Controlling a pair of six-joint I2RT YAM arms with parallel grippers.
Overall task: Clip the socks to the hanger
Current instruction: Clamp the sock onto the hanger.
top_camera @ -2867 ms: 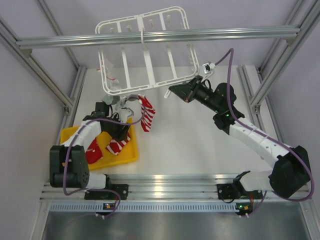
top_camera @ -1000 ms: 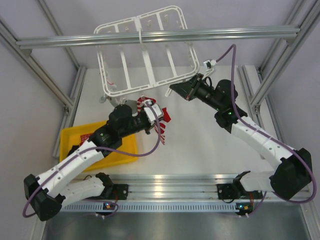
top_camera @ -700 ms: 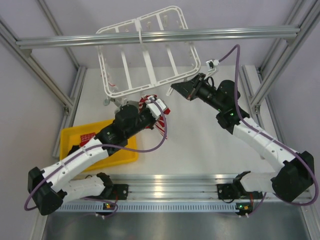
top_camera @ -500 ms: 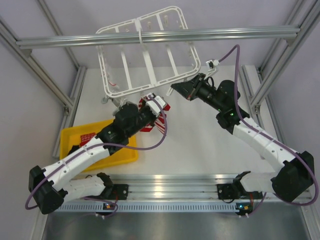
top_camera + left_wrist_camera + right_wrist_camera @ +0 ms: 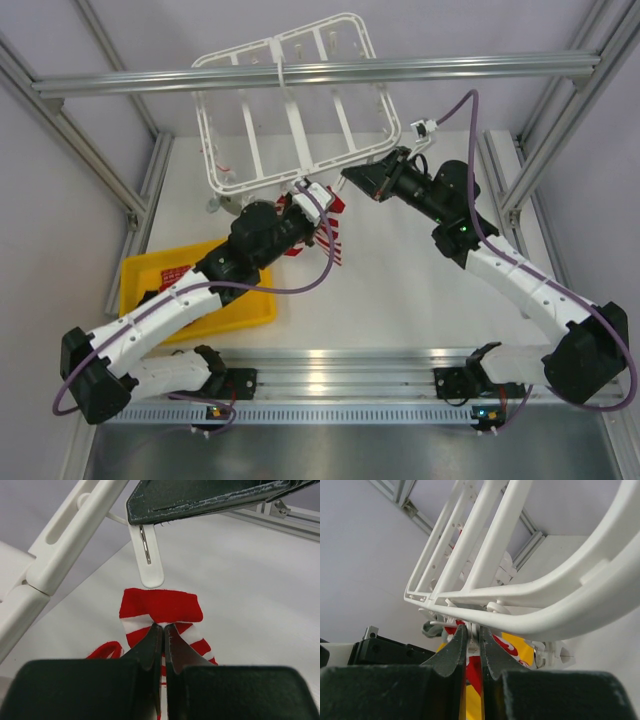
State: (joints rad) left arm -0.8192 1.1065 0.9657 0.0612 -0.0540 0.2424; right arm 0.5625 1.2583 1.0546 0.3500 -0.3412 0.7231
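Near the arm bases, a second sock [image 5: 178,272] lies in the yellow tray [image 5: 255,305], waiting its turn. Ahead of it, my left gripper [image 5: 163,626] is pinched tight on a red, white-striped sock [image 5: 162,605], its fingers closed just under the cuff so that the cuff stands up beyond the fingertips. The rest of the fabric trails down and back beneath them. The sock's long axis runs straight away from the gripper toward a white clip [image 5: 150,565], which hangs upright with its mouth pointing down at the cuff. Cuff and clip mouth sit just beside each other, and I cannot tell whether they touch. Beyond that, my right gripper [image 5: 472,630] has its jaws drawn narrow on the upper end of the same clip, reaching in from the opposite side under the near rail of the hanger [image 5: 290,110], which is tilted above the far half of the table. I judge the coming move to be a short push of the cuff up along that line into the clip, and the left arm is the nearer one to make it.
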